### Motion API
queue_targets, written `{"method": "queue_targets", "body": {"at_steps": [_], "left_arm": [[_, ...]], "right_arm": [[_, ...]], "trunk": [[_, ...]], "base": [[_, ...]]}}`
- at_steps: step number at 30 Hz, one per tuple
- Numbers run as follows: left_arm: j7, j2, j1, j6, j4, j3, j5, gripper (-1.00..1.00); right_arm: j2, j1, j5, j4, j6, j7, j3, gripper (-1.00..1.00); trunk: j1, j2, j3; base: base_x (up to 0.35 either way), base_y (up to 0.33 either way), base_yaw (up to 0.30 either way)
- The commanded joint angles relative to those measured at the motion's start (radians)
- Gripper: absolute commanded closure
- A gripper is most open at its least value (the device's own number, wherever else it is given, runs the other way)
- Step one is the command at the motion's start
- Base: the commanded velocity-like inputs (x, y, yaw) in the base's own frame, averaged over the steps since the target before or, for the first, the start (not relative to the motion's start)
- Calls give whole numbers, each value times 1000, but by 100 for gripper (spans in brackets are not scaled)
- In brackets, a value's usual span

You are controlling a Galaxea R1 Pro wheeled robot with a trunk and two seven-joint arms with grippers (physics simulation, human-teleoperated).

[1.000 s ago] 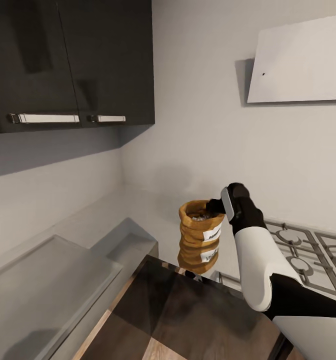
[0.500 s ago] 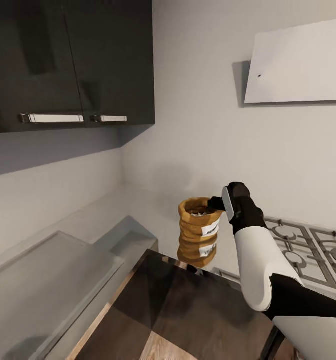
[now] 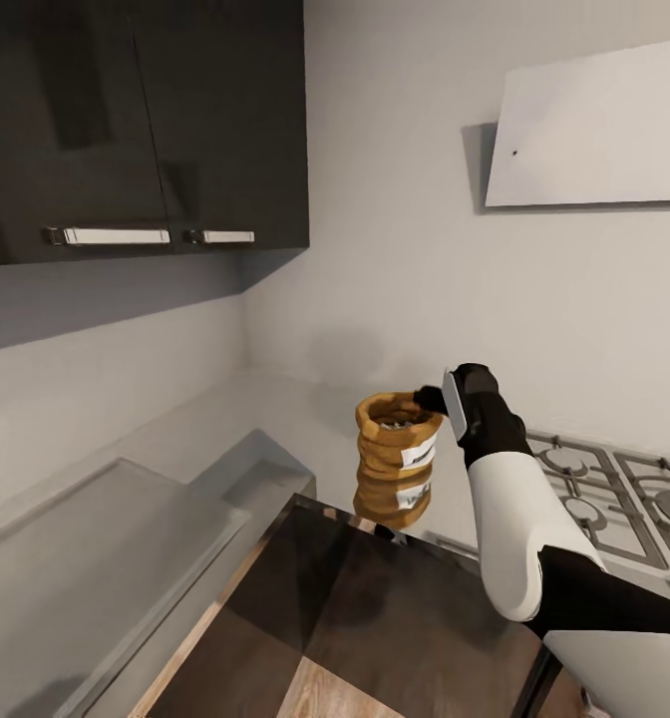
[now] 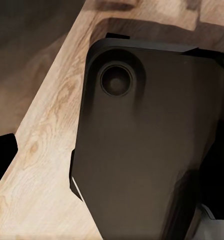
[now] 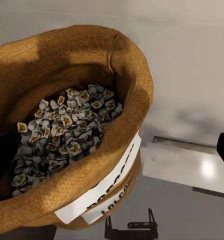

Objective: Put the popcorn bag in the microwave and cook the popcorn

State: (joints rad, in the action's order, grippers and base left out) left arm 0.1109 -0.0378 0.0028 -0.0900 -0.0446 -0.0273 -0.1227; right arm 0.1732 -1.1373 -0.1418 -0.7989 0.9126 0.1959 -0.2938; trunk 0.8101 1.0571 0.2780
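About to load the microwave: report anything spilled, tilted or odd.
Nothing spilled. The popcorn bag stands upright, its rim at the right tool, on the countertop. The popcorn sits inside the bag.

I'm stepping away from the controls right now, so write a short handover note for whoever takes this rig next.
Right claw: open, its fingers on either side of the rim of the popcorn bag, which stands upright on the countertop, beside the gas hob.
Left claw: cannot tell its state; its wrist camera faces a dark robot part over wood flooring.
Popcorn: small pale kernels inside the bag.
Done: right claw brought to the bag's rim.
Left: grip and lift the bag, find the microwave, place the bag inside, close it and heat.
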Motion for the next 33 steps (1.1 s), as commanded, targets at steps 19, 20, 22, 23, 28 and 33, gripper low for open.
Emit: {"method": "queue_targets", "body": {"at_steps": [19, 20, 22, 23, 28, 33], "left_arm": [[1, -1, 0, -2, -1, -2, -8, -100], [1, -1, 0, -2, -1, -2, -8, -100], [1, -1, 0, -2, -1, -2, -8, -100], [1, -1, 0, -2, -1, -2, -8, -100], [1, -1, 0, -2, -1, -2, -8, -100], [-5, -2, 0, -2, -5, -2, -9, -100]], "right_arm": [[1, -1, -6, 28, -27, 0, -5, -100], [1, -1, -6, 44, -35, 1, -5, -100], [1, -1, -5, 76, -50, 1, -6, -100], [1, -1, -5, 91, -60, 1, -6, -100], [1, -1, -8, 121, -87, 2, -7, -100], [1, -1, -3, 117, -83, 8, -3, -100]], "trunk": [[0, 1, 1], [0, 1, 1], [0, 1, 1], [0, 1, 1], [0, 1, 1], [0, 1, 1]], "base": [[0, 66, 0], [0, 2, 0], [0, 1, 0], [0, 0, 0], [0, 0, 0], [0, 0, 0]]}}
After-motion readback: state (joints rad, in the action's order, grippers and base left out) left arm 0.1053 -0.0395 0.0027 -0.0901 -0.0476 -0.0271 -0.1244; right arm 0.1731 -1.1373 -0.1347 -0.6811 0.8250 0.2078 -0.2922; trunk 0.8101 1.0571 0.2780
